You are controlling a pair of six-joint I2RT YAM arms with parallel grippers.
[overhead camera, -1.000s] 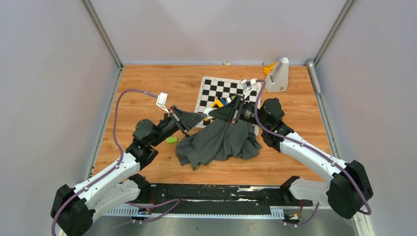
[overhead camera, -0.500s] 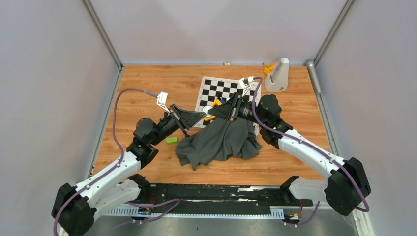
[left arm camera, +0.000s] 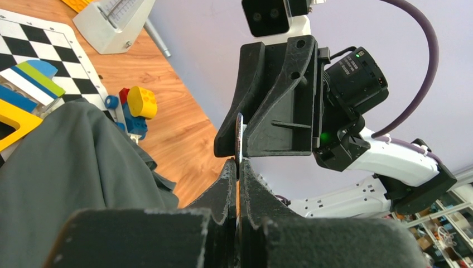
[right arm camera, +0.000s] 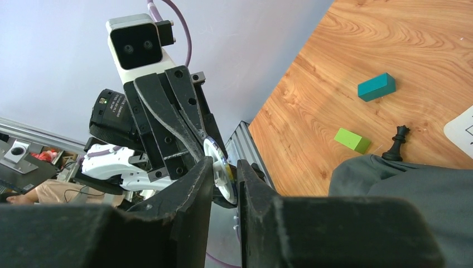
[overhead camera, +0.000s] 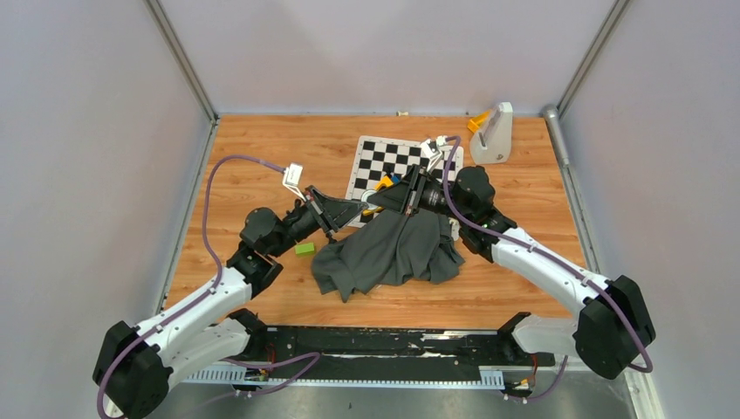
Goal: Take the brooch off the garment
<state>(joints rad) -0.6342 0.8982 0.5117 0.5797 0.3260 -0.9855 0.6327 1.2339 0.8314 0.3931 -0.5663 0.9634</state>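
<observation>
The brooch [overhead camera: 369,208], a small white round disc, sits between the two gripper tips just above the bunched top of the dark grey garment [overhead camera: 393,249]. My left gripper [overhead camera: 359,209] is shut on the brooch, which shows edge-on in the left wrist view [left arm camera: 240,137] between its fingertips. My right gripper [overhead camera: 379,206] comes from the right and is part open around the same disc, seen in the right wrist view [right arm camera: 216,167]. The garment lies heaped on the wooden table and partly over the chequered board; it also shows in the left wrist view [left arm camera: 67,167] and the right wrist view [right arm camera: 401,178].
The chequered board [overhead camera: 397,159] lies behind the garment with coloured toy bricks [left arm camera: 134,106] on it. A white stand [overhead camera: 493,133] is at the back right. A green block [overhead camera: 304,249], a teal block [right arm camera: 376,86] and a black chess piece [right arm camera: 395,148] lie left of the garment.
The right wrist has shifted a little to the left, closing in on the left gripper. The brooch stays held by the left gripper; the garment has barely moved.
</observation>
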